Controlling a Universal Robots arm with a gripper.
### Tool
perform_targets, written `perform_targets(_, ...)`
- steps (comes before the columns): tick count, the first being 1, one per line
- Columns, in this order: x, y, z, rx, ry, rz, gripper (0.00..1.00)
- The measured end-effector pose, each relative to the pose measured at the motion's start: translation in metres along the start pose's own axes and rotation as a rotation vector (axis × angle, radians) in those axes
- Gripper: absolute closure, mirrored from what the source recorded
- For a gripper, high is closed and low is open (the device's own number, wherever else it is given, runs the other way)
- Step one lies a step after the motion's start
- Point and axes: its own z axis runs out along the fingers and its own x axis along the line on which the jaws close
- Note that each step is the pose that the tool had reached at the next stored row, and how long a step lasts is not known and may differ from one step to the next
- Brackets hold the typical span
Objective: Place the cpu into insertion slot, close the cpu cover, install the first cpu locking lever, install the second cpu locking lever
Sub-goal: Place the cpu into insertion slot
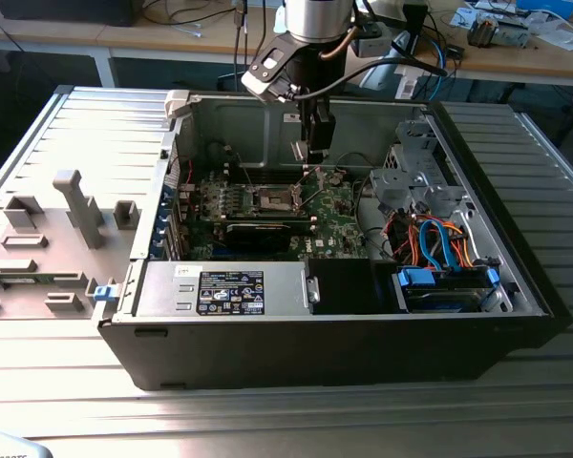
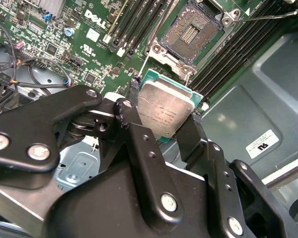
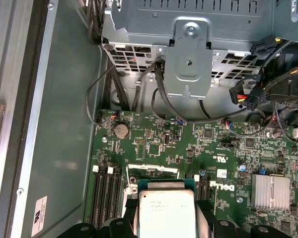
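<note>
Upper middle of the exterior view, inside the open computer case [image 1: 344, 343]: gripper [image 1: 315, 157], black, hanging from the arm over the green motherboard [image 1: 339, 210], a little toward the exterior view's right of the insertion slot [image 1: 272, 198]. Item held: cpu [image 2: 164, 111], clamped by two opposite edges between the black fingers [image 2: 134, 94], raised clear of the board and not seated. Cpu: small, flat, square; brushed silvery-grey metal lid with faint print and stepped shoulders, on a thin green-edged base that shows around the lid. Insertion slot: square, dark centre with a fine grid of exposed contacts, bright silver metal rim with round screw heads at the corners; a thin wire lever [image 2: 268, 16] stands out from one corner. Memory slots [image 2: 139, 25]: long, black, parallel, flanking the slot. Motherboard: glossy green, densely studded with small chips, white lettering, a round coin battery [image 3: 120, 130] and a finned aluminium heat sink [image 3: 270, 191]. Gripper links: matte black plates, rounded ends, silver screws. Drive cage [image 3: 188, 54]: folded bright sheet steel, perforated. Cables [image 3: 159, 94]: black, looping from cage to board. Case wall [image 2: 238, 99]: dull grey-green pressed metal with a white sticker [image 2: 261, 144].
</note>
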Motion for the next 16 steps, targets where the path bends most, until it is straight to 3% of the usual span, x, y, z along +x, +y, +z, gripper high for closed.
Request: perform_targets(16, 0.0, -0.0001, 0.0006, 0.0, -0.0007, 0.008, 0.45)
